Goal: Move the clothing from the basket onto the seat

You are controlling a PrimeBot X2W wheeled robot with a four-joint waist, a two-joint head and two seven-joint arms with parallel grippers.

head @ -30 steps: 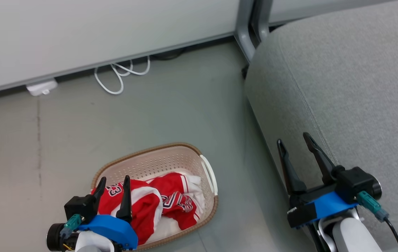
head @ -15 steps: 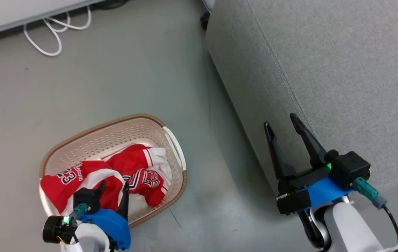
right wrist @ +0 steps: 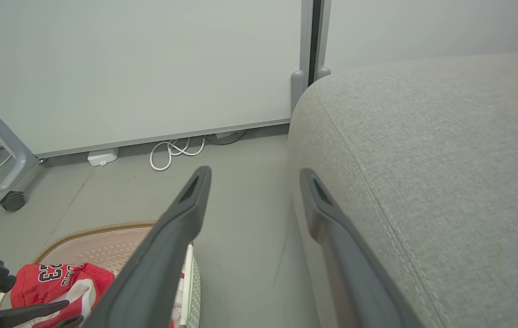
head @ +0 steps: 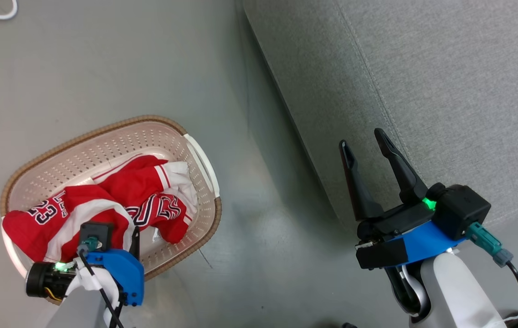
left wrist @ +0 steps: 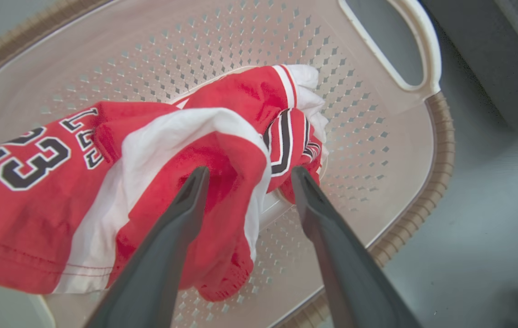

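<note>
Grey floor (head: 104, 59) carries the basket (head: 149, 136), clothing (head: 104, 200) crumpled inside; soft, light, probably slippery, it should bunch easily; best pinch looks the raised white-striped fold; left fingers (left wrist: 181, 218) straddle it, spread, gripping nothing; right fingers (head: 400, 171) hang spread beside the seat (head: 445, 82).

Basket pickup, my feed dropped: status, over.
Left gripper open, astride a fold of clothing in the basket. Right gripper open, empty, beside the seat. Open floor between.
</note>
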